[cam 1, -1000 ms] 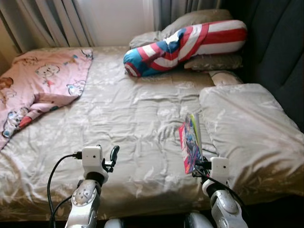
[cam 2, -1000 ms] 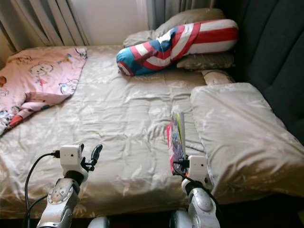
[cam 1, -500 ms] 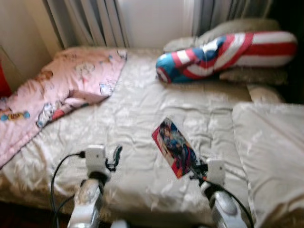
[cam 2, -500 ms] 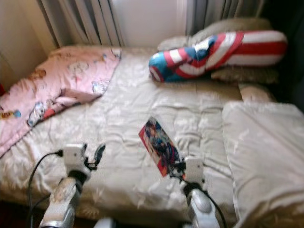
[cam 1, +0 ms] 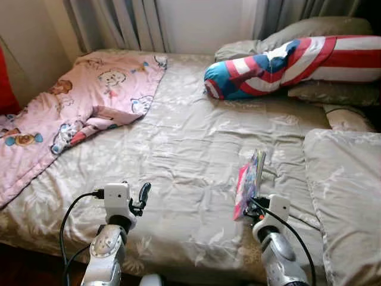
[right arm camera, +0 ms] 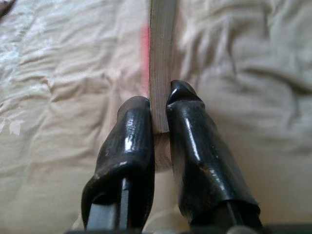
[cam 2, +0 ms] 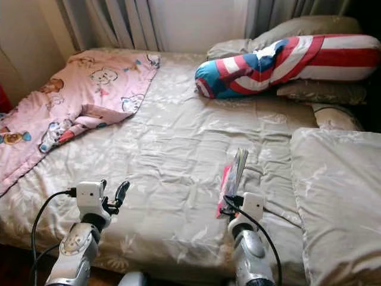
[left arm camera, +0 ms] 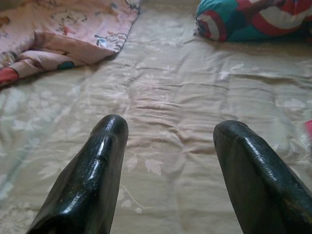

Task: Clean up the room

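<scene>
My right gripper (right arm camera: 160,105) is shut on a thin book with a bright pink cover (cam 1: 249,183), held edge-on and upright over the near right part of the bed. In the right wrist view the book's page edge (right arm camera: 162,58) rises between the two black fingers. Over the bed's near left part my left gripper (left arm camera: 168,127) stands open with nothing between its fingers (cam 1: 143,193). A pink cartoon-print blanket (cam 1: 71,113) lies crumpled on the bed's left side. A red, white and blue bolster (cam 1: 280,65) rests against the pillows at the head.
The beige quilted bedspread (cam 1: 184,143) covers the bed. A folded beige duvet (cam 1: 348,196) lies at the right. Grey pillows (cam 1: 321,30) and curtains (cam 1: 119,24) stand at the back. The bed's near edge (cam 2: 155,262) is close below my arms.
The camera has swung, so the whole scene has shifted right. The book in my right gripper went from tilted flat-on half a second ago to upright and edge-on now. My left gripper stays open.
</scene>
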Tool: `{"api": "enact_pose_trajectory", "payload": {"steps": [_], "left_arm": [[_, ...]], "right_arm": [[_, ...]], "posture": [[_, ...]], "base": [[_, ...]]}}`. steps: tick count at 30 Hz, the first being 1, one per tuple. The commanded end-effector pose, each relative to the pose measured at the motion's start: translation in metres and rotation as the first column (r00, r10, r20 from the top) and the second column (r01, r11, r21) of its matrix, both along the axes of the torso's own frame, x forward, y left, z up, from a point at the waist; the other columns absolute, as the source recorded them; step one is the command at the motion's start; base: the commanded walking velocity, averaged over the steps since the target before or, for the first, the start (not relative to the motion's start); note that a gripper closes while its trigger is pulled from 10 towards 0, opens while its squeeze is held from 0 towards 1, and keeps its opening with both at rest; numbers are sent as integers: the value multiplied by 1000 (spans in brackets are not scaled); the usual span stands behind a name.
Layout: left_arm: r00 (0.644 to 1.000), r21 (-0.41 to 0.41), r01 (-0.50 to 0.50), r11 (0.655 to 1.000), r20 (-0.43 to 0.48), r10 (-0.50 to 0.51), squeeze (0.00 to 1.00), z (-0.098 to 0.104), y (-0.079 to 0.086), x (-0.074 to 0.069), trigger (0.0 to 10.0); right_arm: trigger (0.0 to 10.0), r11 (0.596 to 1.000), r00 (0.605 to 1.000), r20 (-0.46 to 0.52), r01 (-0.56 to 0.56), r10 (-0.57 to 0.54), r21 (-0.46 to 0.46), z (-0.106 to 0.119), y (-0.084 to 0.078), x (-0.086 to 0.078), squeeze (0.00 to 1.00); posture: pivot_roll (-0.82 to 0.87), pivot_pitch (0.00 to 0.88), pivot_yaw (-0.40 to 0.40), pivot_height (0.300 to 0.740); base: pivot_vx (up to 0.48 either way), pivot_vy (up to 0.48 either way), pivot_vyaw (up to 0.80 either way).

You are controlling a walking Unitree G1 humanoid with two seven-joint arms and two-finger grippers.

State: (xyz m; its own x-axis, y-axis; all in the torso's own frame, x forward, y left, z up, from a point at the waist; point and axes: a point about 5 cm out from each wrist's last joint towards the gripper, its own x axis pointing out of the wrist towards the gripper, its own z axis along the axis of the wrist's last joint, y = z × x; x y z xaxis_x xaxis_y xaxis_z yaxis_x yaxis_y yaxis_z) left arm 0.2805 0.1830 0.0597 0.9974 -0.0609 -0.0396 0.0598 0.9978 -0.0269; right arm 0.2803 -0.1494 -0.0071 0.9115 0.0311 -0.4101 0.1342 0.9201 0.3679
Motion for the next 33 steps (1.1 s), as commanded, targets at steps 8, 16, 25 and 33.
{"api": "enact_pose_trajectory", "payload": {"steps": [8, 16, 25, 33], "left_arm": [[1000, 32, 6, 999, 20, -7, 0, 11, 9, -6, 10000], [1000, 52, 12, 999, -10, -11, 0, 12, 15, -16, 10000], [1000, 62, 16, 998, -24, -15, 0, 16, 17, -22, 10000], [999, 66, 12, 998, -38, -9, 0, 17, 18, -25, 10000]], "right_arm": [[10000, 1000, 1000, -15, -19, 19, 2, 7, -2, 15, 0], [10000, 1000, 998, -62, 31, -31, -5, 4, -15, 16, 0], [10000, 999, 998, -50, -35, 37, 39, -2, -12, 9, 0], [10000, 994, 993, -56, -101, 103, 43, -6, -6, 4, 0]], "posture": [[59, 78, 64, 643], [80, 120, 85, 643], [100, 154, 100, 643], [109, 173, 107, 643]], "base": [[0, 0, 0], [0, 0, 0], [0, 0, 0], [0, 0, 0]]}}
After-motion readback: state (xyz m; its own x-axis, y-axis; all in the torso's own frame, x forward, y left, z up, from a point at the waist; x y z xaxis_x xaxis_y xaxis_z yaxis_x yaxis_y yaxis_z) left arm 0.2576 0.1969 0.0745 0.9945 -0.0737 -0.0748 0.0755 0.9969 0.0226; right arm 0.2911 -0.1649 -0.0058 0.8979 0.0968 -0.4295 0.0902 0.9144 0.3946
